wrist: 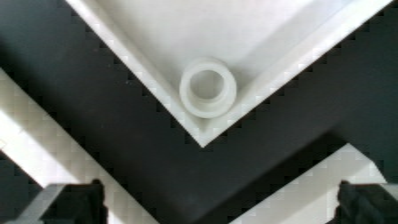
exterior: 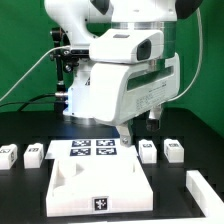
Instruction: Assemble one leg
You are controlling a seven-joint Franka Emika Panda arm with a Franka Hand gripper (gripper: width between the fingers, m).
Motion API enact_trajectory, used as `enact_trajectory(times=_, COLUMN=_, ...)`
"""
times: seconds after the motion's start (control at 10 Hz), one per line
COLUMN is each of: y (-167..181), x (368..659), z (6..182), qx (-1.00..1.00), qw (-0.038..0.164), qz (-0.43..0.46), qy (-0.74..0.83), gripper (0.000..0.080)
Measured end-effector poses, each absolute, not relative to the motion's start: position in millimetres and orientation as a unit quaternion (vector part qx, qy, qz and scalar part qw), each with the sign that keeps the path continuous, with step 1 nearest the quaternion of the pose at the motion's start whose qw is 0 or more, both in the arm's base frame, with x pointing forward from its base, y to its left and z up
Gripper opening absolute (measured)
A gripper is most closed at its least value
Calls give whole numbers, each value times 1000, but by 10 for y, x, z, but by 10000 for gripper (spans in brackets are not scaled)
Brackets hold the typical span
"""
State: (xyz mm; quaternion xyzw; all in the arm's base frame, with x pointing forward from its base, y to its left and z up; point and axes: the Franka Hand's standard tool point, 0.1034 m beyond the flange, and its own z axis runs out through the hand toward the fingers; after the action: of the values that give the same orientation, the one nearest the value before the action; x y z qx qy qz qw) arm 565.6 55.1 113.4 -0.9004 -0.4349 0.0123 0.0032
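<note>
1. White panel lies at near centre.
2. Your gripper hangs over its near corner at the exterior view's right, fingers spread wide, holding nothing.
3. Nearest leg sits on the table just to the exterior view's right of the gripper. Can't tell its long axis.
4. Corner socket is directly below.

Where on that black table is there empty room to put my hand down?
Bare table lies at the exterior view's left, bordered by the white panel and two legs. Another gap sits between the panel and the white bar. It is crowded around the marker board, behind the claw.
</note>
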Motion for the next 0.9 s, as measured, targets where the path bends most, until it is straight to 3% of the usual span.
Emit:
enact_trajectory(times=0.8, y=550, x=5642, z=1127, qx=-889, qw=3, qz=11, qy=-457, gripper=650)
enact_trajectory(times=0.9, y=550, x=5509, z=1084, qx=-883, qw=0, qz=2, qy=-470, gripper=650)
